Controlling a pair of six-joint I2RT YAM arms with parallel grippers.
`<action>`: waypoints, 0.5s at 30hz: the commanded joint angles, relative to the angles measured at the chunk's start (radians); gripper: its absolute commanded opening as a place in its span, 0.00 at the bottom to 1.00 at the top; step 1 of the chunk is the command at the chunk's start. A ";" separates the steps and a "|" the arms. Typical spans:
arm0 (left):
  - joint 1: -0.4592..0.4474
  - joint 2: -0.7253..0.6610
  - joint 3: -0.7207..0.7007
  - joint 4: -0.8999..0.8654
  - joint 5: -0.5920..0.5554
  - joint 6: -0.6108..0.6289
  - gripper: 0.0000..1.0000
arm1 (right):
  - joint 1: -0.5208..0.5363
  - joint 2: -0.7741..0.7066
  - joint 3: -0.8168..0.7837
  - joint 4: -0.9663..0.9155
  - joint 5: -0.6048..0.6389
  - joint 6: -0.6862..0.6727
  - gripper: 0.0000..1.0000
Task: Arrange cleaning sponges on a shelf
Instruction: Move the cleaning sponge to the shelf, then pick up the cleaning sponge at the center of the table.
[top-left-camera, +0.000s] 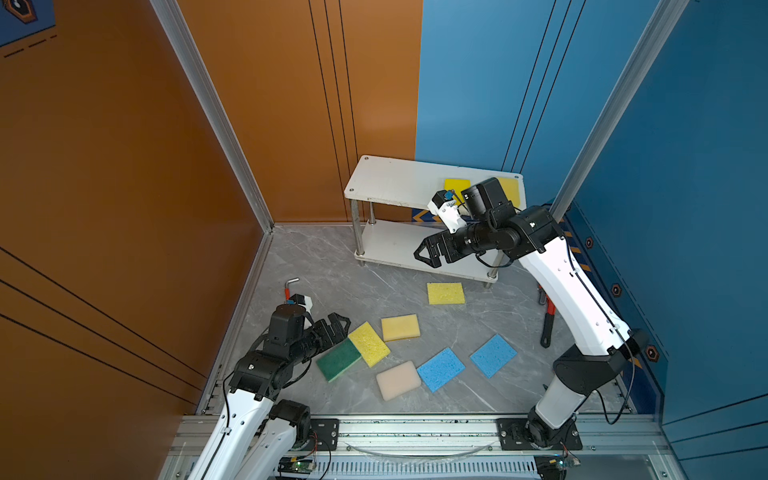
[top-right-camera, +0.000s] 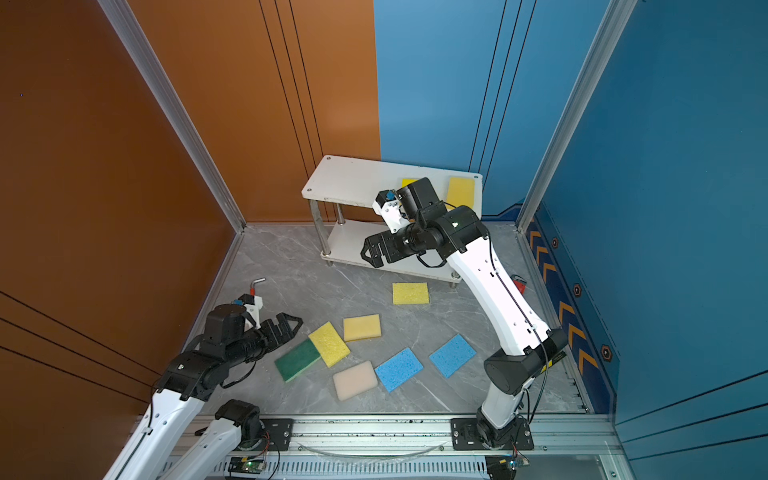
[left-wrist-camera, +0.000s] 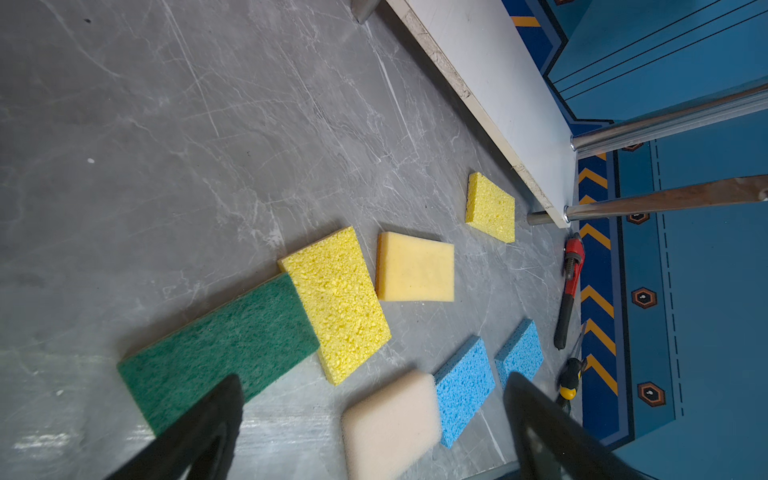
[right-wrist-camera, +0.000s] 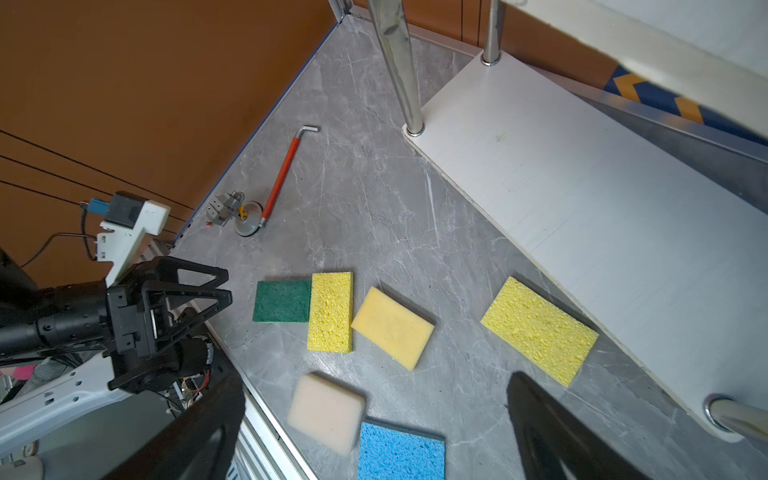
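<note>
Sponges (top-left-camera: 402, 327): seven scattered on the worktop (top-left-camera: 324, 266), two already up on the shelf (top-left-camera: 390, 178). Light and squishy, probably best pinched across the short sides. Both pairs of jaws spread wide, empty.

left tool (top-left-camera: 343, 324) held low, right tool (top-left-camera: 419, 252) raised higher, both with jaws wide apart.
</note>
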 joint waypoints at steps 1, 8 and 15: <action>-0.010 0.001 -0.014 -0.018 -0.027 -0.012 0.98 | 0.020 -0.007 -0.033 -0.030 0.081 -0.046 1.00; -0.013 0.002 -0.020 -0.015 -0.041 -0.024 0.98 | 0.132 -0.050 -0.197 0.020 0.167 -0.269 1.00; -0.017 0.017 -0.029 0.013 -0.040 -0.038 0.98 | 0.254 -0.108 -0.419 0.088 0.232 -0.517 1.00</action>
